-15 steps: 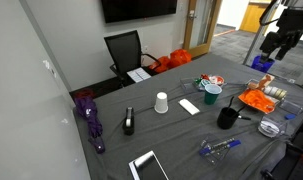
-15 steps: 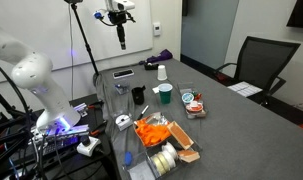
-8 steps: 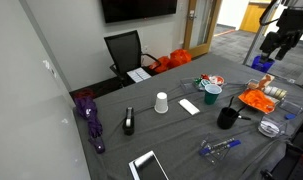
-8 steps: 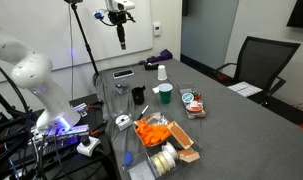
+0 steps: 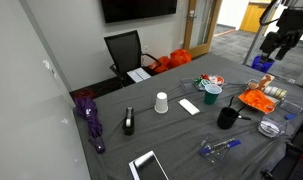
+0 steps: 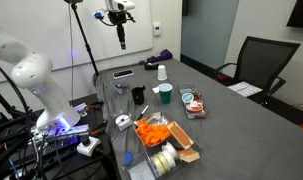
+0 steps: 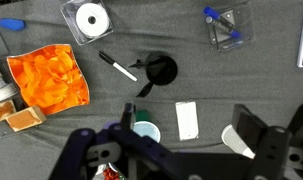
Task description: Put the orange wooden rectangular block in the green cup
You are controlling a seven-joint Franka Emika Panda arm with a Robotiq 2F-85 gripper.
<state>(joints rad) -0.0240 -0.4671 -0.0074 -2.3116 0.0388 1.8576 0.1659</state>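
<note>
Green cup (image 7: 146, 131) stands on the desk (image 7: 51, 140) near the middle of my wrist view, close to the black mug (image 7: 163, 70). From the left I see a brownish orange block (image 7: 21, 117) touching a pile of orange snacks (image 7: 49, 75), then the cup, a white card (image 7: 187, 120) and a white paper cup (image 7: 234, 140). My fingers (image 7: 86, 152) hang high above the desk, spread wide, holding nothing.
</note>
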